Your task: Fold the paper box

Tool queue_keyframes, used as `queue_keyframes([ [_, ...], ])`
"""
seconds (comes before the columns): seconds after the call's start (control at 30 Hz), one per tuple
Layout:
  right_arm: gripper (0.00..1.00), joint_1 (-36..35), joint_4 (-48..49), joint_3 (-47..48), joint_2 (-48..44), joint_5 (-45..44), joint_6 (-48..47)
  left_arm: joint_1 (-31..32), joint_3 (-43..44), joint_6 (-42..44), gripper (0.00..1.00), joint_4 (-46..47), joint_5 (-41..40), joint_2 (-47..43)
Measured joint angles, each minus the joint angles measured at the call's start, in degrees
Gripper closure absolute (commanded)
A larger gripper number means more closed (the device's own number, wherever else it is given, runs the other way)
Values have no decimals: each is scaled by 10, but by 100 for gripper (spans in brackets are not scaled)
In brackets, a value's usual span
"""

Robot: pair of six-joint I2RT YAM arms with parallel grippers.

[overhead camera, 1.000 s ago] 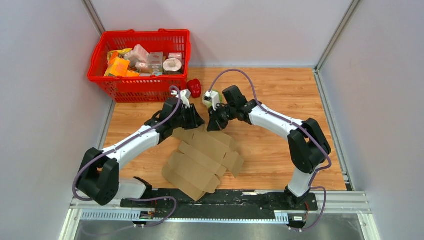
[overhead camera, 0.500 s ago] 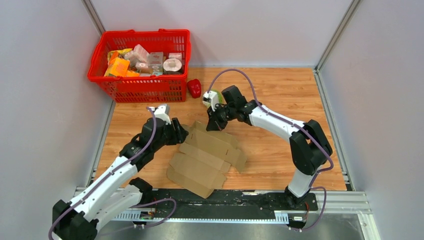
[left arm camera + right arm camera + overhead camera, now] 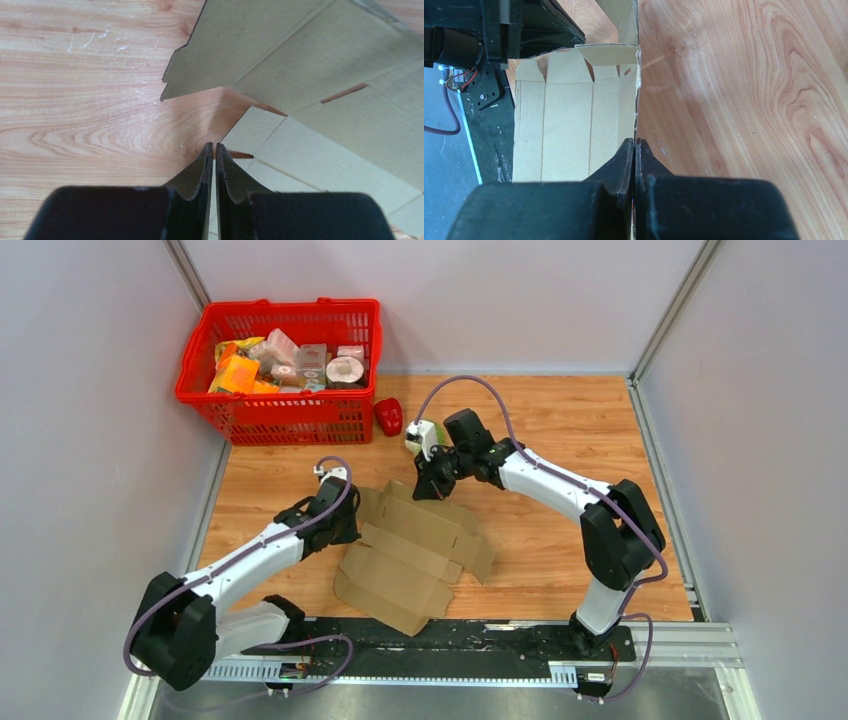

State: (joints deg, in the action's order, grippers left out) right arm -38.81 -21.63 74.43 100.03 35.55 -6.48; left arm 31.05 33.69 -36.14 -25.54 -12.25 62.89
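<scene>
The paper box (image 3: 415,550) is matt brown corrugated cardboard, faintly ribbed, with rough, fibrous cut edges. The worktop (image 3: 600,420) shows a smooth wood grain with a soft sheen. The left hand (image 3: 214,147) and the right hand (image 3: 634,145) have matt black, plastic-looking fingers with dusty scuffs, and the basket (image 3: 290,420) is glossy red plastic mesh.

Both white-and-black arms are reaching forward, elbows bent, the black two-finger left gripper (image 3: 214,146) and right gripper (image 3: 634,141) pressing their fingers together.
</scene>
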Motion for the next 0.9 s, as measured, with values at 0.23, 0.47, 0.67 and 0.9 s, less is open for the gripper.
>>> queue_keyframes([
  [0.23,100,0,0,0,-9,5,2,0,0,6,86,31,-18,40],
  [0.47,100,0,0,0,-15,6,4,0,0,10,85,57,-21,84],
  [0.67,100,0,0,-2,-17,9,7,0,-10,9,86,83,0,69],
  [0.9,100,0,6,-3,-17,11,12,7,-49,-12,86,152,77,9],
])
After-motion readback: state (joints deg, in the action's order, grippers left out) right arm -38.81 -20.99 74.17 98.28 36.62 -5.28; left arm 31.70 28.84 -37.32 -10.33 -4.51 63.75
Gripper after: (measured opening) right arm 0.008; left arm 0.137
